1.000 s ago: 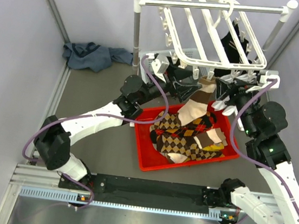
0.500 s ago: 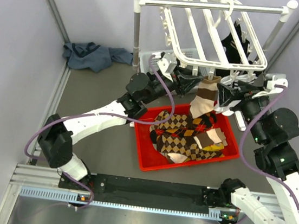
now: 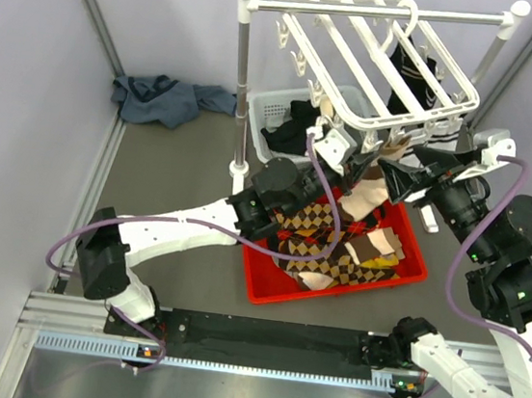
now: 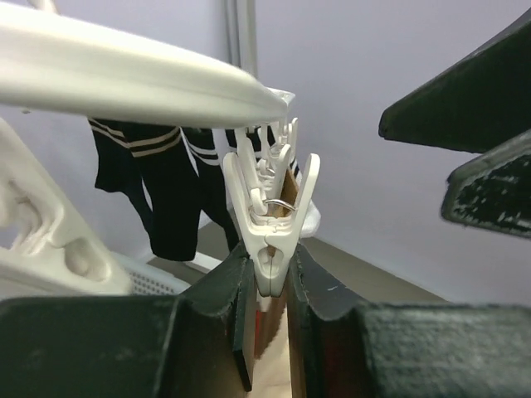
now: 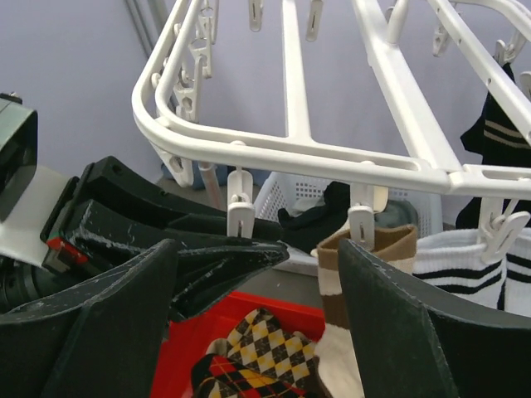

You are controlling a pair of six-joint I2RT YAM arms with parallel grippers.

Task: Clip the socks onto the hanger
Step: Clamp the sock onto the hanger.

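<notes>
While right fingers (image 5: 398, 332) gape nearby, left fingers (image 4: 207, 332) pinch the clip (image 4: 270, 240) beside the sock (image 5: 373, 242).

The left arm (image 3: 175, 232) and right arm (image 3: 522, 366) are white shells with black joint housings — each trails a looping purple cable (image 3: 52, 255). The left claw (image 4: 270, 286) and right claw (image 5: 259, 249) have black wedge fingers, scuffed pale at the edges — a red mark shows at nine o'clock in the right wrist view.

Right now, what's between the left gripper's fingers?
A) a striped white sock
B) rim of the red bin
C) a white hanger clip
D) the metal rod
C: in the left wrist view, the left gripper has a finger pressed on either side of a white clip dangling from the hanger.
</notes>
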